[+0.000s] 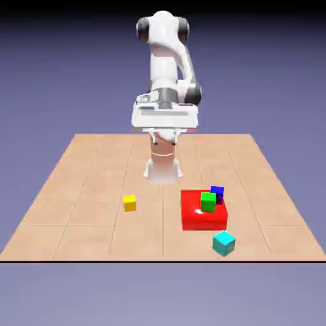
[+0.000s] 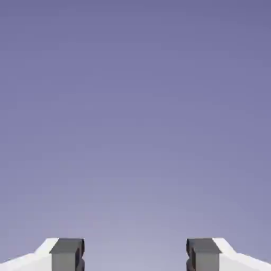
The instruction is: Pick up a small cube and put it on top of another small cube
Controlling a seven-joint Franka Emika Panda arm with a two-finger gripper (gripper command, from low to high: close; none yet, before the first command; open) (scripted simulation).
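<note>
With my gripper (image 2: pixel 135 255) spread and empty, high over the table's (image 1: pixel 89 191) far edge, the cyan cube (image 1: pixel 223 242) sits at the near edge beside the red block (image 1: pixel 194 215), so I risk nudging the green cube (image 1: pixel 208 201) crowding the blue cube (image 1: pixel 217 192).

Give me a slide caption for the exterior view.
Arm raised at the table's far edge; cyan cube alone in front, blue cube and green cube on the red block, yellow cube apart.
</note>
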